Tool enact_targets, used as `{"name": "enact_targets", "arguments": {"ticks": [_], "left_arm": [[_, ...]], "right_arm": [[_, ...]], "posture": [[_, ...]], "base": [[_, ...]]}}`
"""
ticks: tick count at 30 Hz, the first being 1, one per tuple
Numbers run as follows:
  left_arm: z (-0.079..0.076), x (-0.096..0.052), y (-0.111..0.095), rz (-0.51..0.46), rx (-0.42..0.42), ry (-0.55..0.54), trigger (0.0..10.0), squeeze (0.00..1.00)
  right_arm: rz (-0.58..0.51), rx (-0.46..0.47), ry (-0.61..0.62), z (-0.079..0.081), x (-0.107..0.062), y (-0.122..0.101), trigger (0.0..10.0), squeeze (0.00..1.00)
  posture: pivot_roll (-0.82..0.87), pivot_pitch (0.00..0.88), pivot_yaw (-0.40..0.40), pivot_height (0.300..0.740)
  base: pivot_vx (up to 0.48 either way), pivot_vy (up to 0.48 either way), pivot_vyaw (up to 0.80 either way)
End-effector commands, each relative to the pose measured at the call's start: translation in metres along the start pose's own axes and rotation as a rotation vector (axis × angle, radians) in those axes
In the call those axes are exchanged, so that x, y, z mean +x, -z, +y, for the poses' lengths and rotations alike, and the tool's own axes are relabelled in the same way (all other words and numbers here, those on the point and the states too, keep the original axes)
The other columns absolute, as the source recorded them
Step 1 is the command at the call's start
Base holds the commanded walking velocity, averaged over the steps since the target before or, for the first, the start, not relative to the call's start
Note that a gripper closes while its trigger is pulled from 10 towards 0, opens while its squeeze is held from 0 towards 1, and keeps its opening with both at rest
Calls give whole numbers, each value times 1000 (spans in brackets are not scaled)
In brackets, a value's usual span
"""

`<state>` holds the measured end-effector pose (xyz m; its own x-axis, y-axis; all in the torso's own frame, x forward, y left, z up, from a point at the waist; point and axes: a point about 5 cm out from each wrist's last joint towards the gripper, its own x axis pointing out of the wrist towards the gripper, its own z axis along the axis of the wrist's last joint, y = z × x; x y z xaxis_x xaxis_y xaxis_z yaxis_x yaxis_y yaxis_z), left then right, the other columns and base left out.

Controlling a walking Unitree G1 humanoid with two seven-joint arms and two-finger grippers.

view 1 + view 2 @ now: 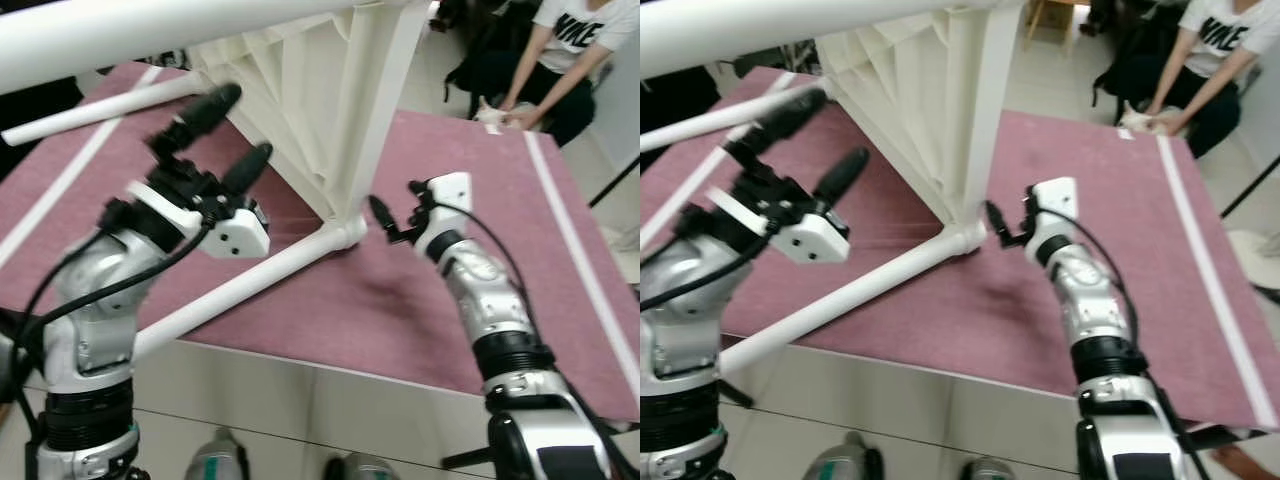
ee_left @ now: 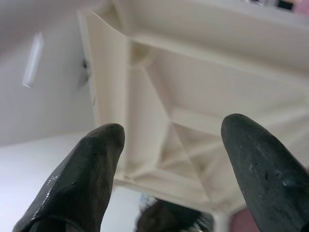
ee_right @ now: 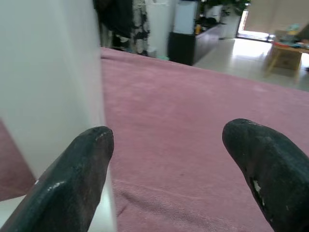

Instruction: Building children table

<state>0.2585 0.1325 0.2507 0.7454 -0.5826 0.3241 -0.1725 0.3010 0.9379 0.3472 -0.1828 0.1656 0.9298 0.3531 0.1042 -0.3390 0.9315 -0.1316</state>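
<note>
A white plastic children's table (image 1: 300, 90) lies tipped on its side on a maroon rug (image 1: 400, 300), ribbed underside (image 2: 193, 96) facing me. One white tube leg (image 1: 230, 295) runs from the corner joint (image 1: 345, 232) toward my left arm. My left gripper (image 1: 246, 124) is raised in front of the underside, open, holding nothing. My right gripper (image 1: 395, 205) hovers low over the rug just right of the corner joint. It is open, and one finger (image 3: 72, 179) is beside the upright white edge of the tabletop.
A second white tube (image 1: 100, 108) lies across the rug at far left, and a thick one (image 1: 150, 35) crosses the top. White stripes (image 1: 580, 260) edge the rug. A person (image 1: 570, 50) crouches at the rug's far right corner. Pale floor lies near my feet (image 1: 215, 460).
</note>
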Motion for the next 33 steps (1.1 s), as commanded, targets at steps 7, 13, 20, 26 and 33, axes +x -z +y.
{"name": "enact_targets", "arguments": {"ticks": [7,13,20,26,33], "left_arm": [[7,-1,0,10,-47,-346,10000,0],[2,2,-6,9,-78,-334,10000,0],[0,8,-10,7,-110,-341,10000,0],[0,11,-12,6,-128,-345,10000,0],[-2,13,-15,-1,-145,-341,10000,0]], "right_arm": [[45,-65,-418,51,-35,3,10000,0],[48,-89,-425,54,-43,2,10000,0],[-49,-129,-37,28,8,-15,10000,0],[-32,-130,-20,41,24,-16,10000,0],[-16,-128,29,44,36,-14,10000,0]], "posture": [[91,0,12,740],[85,0,19,740],[90,0,33,740],[89,0,47,740],[88,0,52,740]], "base": [[0,0,0],[0,0,0],[0,0,0],[0,0,0],[0,0,0]]}}
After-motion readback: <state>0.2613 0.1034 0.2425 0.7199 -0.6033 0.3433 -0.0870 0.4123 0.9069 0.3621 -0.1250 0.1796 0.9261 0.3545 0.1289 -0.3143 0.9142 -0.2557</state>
